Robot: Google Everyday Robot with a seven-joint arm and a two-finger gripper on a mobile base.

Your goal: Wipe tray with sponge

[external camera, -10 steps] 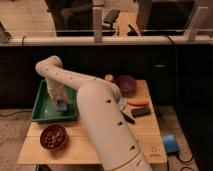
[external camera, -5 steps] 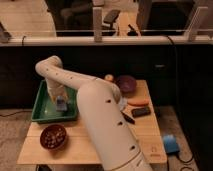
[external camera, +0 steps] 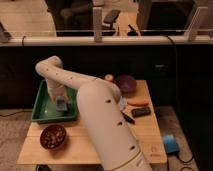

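Dim warm light bathes end effector (external camera: 60, 102) over tray (external camera: 44, 111).

White arm (external camera: 107, 125) fills the lower centre of the camera view, thick segment rising from the bottom edge and leaning up-left. It narrows along a dotted link to a bent elbow (external camera: 47, 70) at upper left, then a short section drops straight down. Gripper (external camera: 60, 103) at the end of that section, pointing downward, low in the left part of the view, beneath the elbow. Wrist roughly vertical. One arm only, no second arm in view.
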